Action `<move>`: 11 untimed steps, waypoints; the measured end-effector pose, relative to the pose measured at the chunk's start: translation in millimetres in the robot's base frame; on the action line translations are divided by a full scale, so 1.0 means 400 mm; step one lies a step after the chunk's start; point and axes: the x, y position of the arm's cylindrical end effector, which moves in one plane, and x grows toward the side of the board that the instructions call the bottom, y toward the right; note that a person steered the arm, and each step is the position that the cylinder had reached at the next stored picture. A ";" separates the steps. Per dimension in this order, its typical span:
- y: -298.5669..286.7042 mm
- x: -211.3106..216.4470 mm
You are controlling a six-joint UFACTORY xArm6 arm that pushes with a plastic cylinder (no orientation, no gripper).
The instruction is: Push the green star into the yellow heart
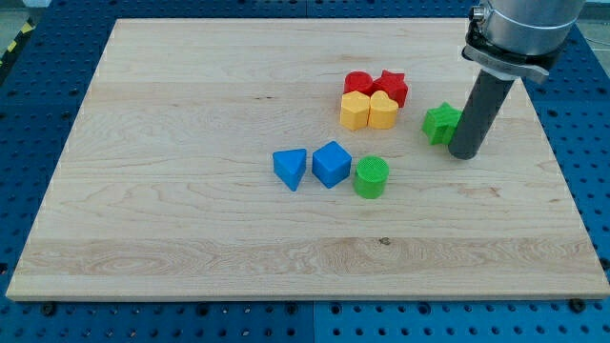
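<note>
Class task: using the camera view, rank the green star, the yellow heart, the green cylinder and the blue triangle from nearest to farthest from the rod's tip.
From my tip:
1. Green star, beside its left.
2. Yellow heart, further left.
3. Green cylinder, lower left.
4. Blue triangle, leftmost.

My arm comes in from the view's top right corner, where only its pale grey lower end shows, ringed by a dark clamp. Below the clamp a straight dark rod hangs nearly upright, leaning slightly so that its lower end sits a little toward the view's left of its top. My tip rests down at the worktop, in the right part of the view, above the middle.
</note>
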 end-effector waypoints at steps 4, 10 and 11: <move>0.050 -0.004; -0.085 -0.088; -0.098 -0.091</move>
